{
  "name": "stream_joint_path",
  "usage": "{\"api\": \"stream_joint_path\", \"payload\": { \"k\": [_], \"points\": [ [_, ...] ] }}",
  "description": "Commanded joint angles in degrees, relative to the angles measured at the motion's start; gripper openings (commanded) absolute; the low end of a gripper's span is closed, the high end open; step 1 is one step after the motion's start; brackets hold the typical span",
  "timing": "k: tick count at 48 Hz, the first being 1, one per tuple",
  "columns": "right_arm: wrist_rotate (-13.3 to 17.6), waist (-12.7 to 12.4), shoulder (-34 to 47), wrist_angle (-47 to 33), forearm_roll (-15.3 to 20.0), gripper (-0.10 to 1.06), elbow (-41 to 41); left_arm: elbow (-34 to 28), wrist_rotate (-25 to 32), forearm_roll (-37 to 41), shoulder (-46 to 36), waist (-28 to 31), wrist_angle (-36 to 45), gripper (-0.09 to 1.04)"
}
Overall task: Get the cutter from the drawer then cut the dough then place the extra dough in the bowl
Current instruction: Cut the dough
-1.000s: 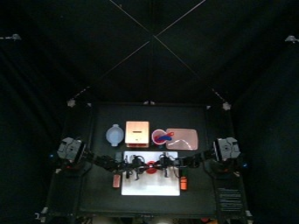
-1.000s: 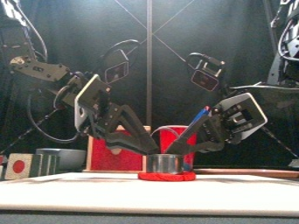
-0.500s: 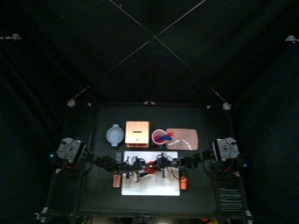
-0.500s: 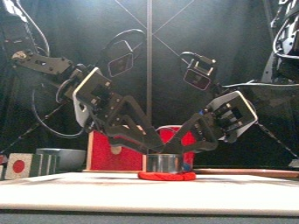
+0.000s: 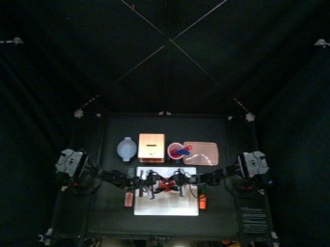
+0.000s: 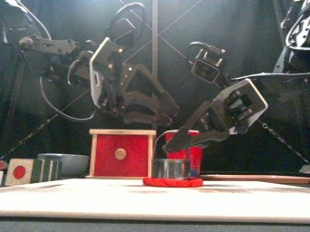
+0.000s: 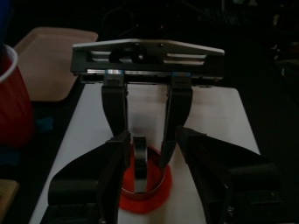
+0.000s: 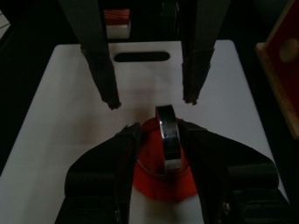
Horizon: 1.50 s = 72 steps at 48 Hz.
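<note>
The cutter (image 6: pixel 173 169) is being left standing in the dough (image 6: pixel 173 182), with the left gripper (image 6: pixel 164 111) and right gripper (image 6: pixel 176 142) both released near it; lifting it out seems next.

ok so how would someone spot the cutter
Find the white cutting board at the table's front. On it lies a flat disc of red dough, and the cutter stands on that dough: a short shiny metal ring among red things.

**Clearance check, board centre**

Both arms crowd the middle of the white cutting board (image 5: pixel 168 205). The left gripper (image 8: pixel 152 104) hangs above with jaws apart. The right gripper (image 7: pixel 149 140) sits low, jaws spread either side of the round metal cutter (image 6: pixel 173 169). The board's front strip is bare. The back of the surface is lined by a blue-grey bowl (image 5: pixel 125 148), a pale wooden box (image 6: pixel 121 154) and a red cup (image 5: pixel 178 150).
</note>
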Motion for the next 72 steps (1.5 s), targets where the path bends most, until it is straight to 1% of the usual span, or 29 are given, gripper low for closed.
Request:
{"api": "stream_joint_path", "payload": {
  "k": [1, 5, 9, 15, 19, 21, 27, 34, 43, 48, 55, 63, 72],
  "points": [
    [0.1, -1.1, -2.8, 3.7, -1.8, 0.78, -1.4, 1.0, 2.7, 1.6, -1.8, 0.2, -3.8, 0.83],
    [0.2, -1.8, -3.6, 8.1, -2.8, 0.78, -2.6, 2.1, 3.7, 0.4, -1.4, 0.1, -3.8, 0.82],
    [0.1, -2.5, -4.4, 12.4, -3.5, 0.78, -4.0, 3.1, 3.8, -1.4, -0.7, -0.2, -3.8, 0.77],
    [0.2, -3.4, -5.7, 20.5, -4.8, 0.78, -6.7, 4.2, 3.8, -4.6, 1.2, -1.3, -3.8, 0.63],
    [0.4, -3.5, -6.1, 25.6, -5.7, 0.78, -8.4, 4.7, 3.8, -6.2, 2.4, -2.2, -3.8, 0.57],
    [0.5, -3.5, -6.3, 27.9, -6.1, 0.78, -9.1, 5.0, 3.7, -6.9, 3.2, -2.5, -3.8, 0.55],
    [0.9, -3.3, -6.9, 33.3, -6.3, 0.78, -11.1, 5.3, 3.7, -9.0, 5.3, -3.1, -3.8, 0.55],
    [1.0, -3.1, -7.2, 36.3, -6.3, 0.78, -12.4, 4.5, 3.7, -9.5, 8.4, -3.4, -3.3, 0.55],
    [1.1, -3.1, -7.2, 38.8, -6.3, 0.78, -13.4, 1.2, 4.1, -9.4, 11.5, -3.4, 1.3, 0.55],
    [1.0, -2.8, -7.1, 40.3, -6.3, 0.78, -14.2, 0.2, 4.2, -9.4, 12.1, -3.3, 2.4, 0.55],
    [0.4, -2.4, -7.1, 41.0, -6.4, 0.78, -14.5, 0.2, 4.0, -9.5, 12.2, -3.1, 3.3, 0.55],
    [0.9, -2.1, -7.0, 41.5, -6.9, 0.78, -15.1, 0.4, 3.7, -9.8, 12.9, -3.0, 5.2, 0.55],
    [0.5, -1.7, -7.0, 45.1, -6.9, 0.78, -17.1, 0.0, 3.8, -10.0, 13.4, -3.0, 7.6, 0.54]
  ]
}}
